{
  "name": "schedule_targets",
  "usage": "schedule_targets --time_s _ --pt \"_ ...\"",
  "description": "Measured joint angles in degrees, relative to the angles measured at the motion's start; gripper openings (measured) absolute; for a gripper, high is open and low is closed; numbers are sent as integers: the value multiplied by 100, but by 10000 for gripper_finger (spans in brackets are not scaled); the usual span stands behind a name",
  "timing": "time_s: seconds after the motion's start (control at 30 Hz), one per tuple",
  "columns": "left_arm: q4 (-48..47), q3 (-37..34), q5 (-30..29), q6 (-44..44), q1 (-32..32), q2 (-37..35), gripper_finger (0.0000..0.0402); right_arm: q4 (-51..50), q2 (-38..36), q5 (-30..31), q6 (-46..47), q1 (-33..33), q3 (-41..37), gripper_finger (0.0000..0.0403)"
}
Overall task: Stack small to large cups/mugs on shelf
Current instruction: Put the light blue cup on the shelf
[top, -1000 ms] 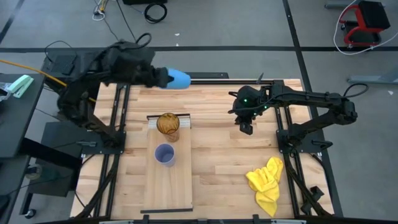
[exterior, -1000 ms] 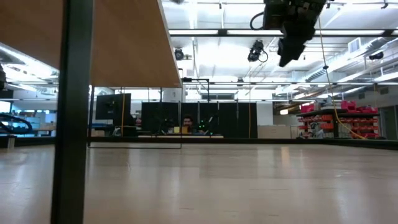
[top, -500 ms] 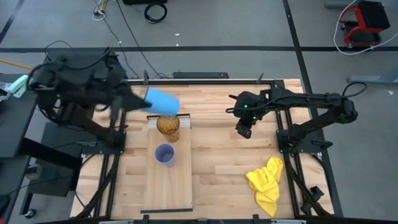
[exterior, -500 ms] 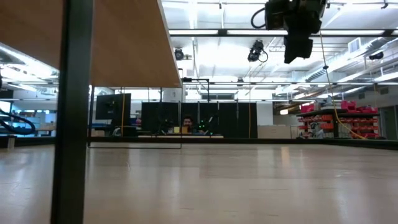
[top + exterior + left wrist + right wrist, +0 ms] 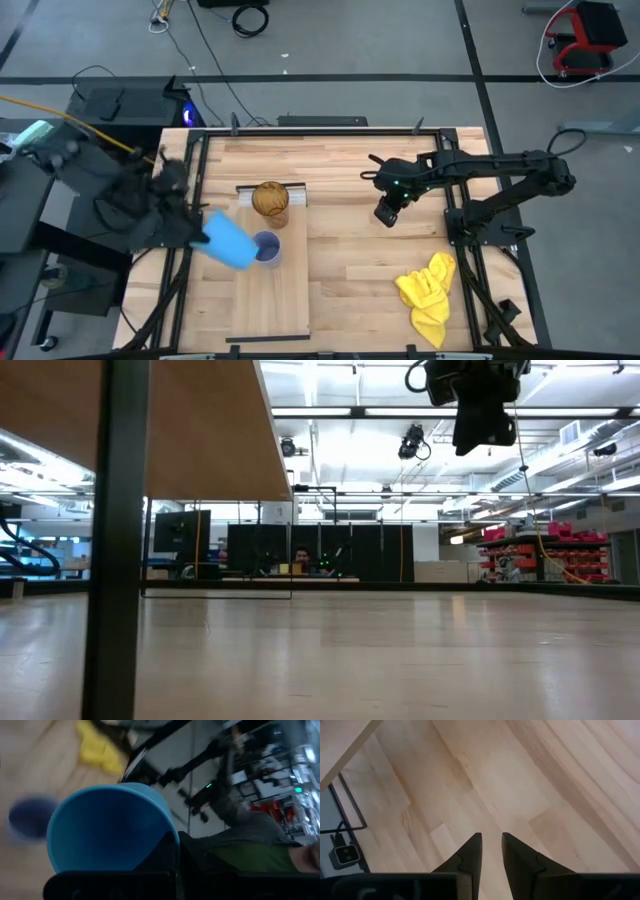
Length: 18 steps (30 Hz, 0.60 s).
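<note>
The blue cup point(image 5: 229, 241) hangs tilted over the left edge of the pale wooden shelf point(image 5: 275, 300), with my left gripper point(image 5: 203, 234) shut on it. Right beside it, the lavender cup point(image 5: 265, 247) stands mouth up on the shelf. The amber tumbler point(image 5: 270, 199) stands upright at the shelf's far end. In the left wrist view the blue cup point(image 5: 107, 832) shows its mouth, and the lavender cup point(image 5: 29, 817) is a blur beyond it. My right gripper point(image 5: 386, 213) hangs open above bare table at the right, with nothing between its fingers point(image 5: 470, 852). My left gripper holds the blue cup at its rim point(image 5: 167, 837), where a dark finger point(image 5: 169, 862) lies against the wall. Whether the other finger is inside the cup I cannot tell. It comes from the table's left, slanting down. The cup is lifted clear, its base pointing away from the gripper.
A crumpled yellow cloth point(image 5: 428, 290) lies near the table's right front corner. The low view shows the shelf's underside point(image 5: 200, 430) and a dark post point(image 5: 115, 540). The shelf's near half is bare wood.
My left gripper has swung from the table's far edge toward its near left. It carries the blue cup past the amber tumbler to a spot beside the lavender cup. My right gripper has rolled about its own axis almost in place.
</note>
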Motion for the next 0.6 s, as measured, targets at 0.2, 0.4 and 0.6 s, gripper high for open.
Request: schedule_targets --time_s 0.2,0.4,0.6 --pt "-707 0 -76 -1481 -639 335 11 0 0 176 125 221 0 82" --pt "-1223 0 -105 -2578 -1114 725 11 1 -2 378 155 306 0 82" --pt "-1190 0 -127 -3007 -1323 1132 11 20 -1 435 140 304 0 82"
